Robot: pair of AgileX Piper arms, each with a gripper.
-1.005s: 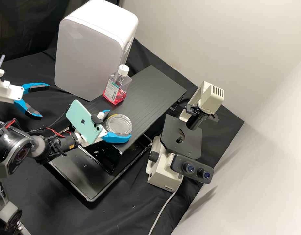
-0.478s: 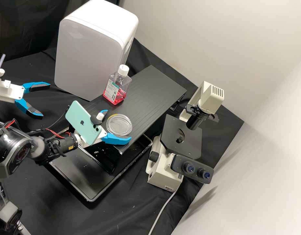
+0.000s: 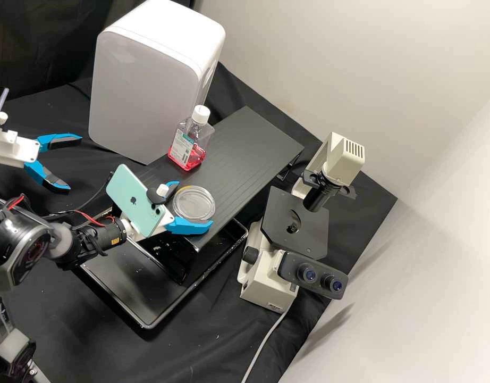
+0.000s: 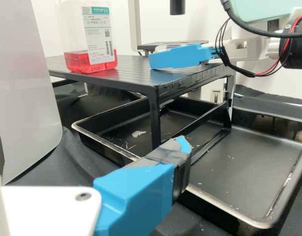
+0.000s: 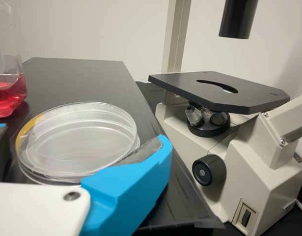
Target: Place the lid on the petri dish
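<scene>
The right hand [image 3: 193, 205], spread wide and gripping nothing, straddled the clear round plastic petri dish [image 5: 77, 140], seemingly lidded near the black slatted shelf's [image 3: 245, 154] edge, so a crooked withdrawal might catch it and sweep it off.

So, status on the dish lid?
Left gripper open, beside the shelf. Right gripper around the dish, grip unclear. Lid looks already on. Bottle farther back on the shelf, clear.
</scene>
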